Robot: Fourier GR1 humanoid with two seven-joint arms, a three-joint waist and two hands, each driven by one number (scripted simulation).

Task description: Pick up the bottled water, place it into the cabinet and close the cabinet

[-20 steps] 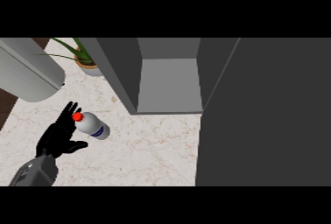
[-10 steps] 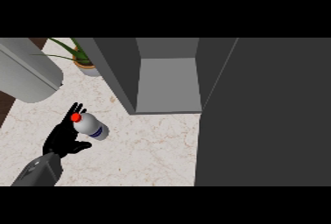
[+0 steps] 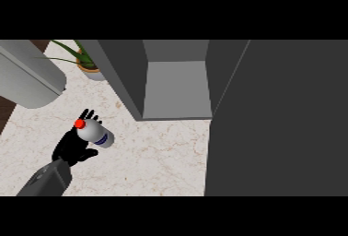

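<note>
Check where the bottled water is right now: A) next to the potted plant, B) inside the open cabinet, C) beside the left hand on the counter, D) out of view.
C: the bottled water sits against the left hand over the counter, short of the open cabinet.

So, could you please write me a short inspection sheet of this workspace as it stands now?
Surface: pale marbled stone counter.
Job's things: white plastic water bottle with red cap, beside the left hand; open grey cabinet, dark door swung wide.
Clutter: green potted plant at the back.
Hands: black left hand against the bottle, fingers straight; right hand not in view.
Cables: nothing seen.
Surroundings: grey cylindrical appliance at left.
</note>
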